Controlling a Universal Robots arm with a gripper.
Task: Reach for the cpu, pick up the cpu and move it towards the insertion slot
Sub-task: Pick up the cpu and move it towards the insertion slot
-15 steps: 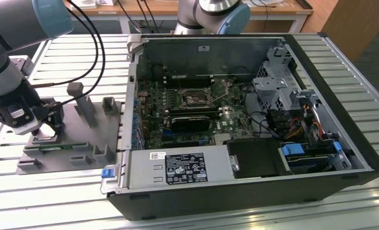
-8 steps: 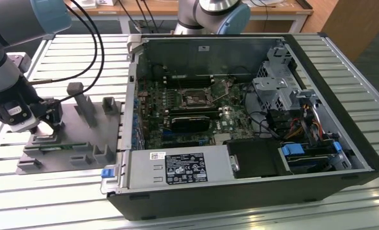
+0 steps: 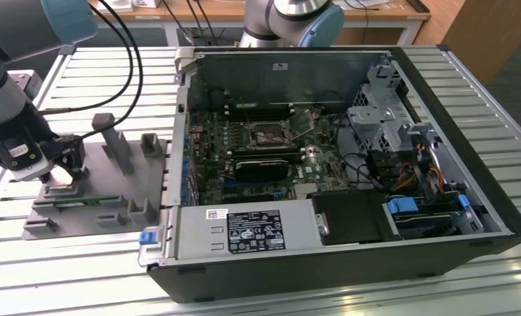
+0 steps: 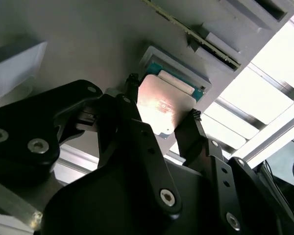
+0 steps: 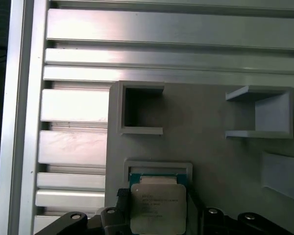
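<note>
You have the gripper (image 4: 163, 98) pinching the cpu (image 5: 158, 208) by two opposite edges; in both wrist views the black fingertips (image 4: 131, 85) touch its sides. The chip hangs just over its square nest (image 5: 159, 169) in the grey fixture plate (image 3: 110, 197), near that plate's edge on the exterior view's left. It is well apart from the insertion slot (image 3: 267, 135) inside the open computer case (image 3: 348, 263).

The main danger, I judge, is the grip itself. The cpu is thin, flat and rigid, with a smooth, shiny silver lid and a narrow green rim, and the fingertips are narrow. If the pinch is off centre, the chip can tilt, slip out and fall on the plate or on the ribbed aluminium table (image 3: 31, 263). Too much force on the thin rim can damage it.

The plate carries matte plastic posts (image 3: 110, 141) that stand upright near the arm; a low path can strike them. The case wall (image 3: 183, 131), of hard sheet metal, stands between plate and slot and can catch the chip.
</note>
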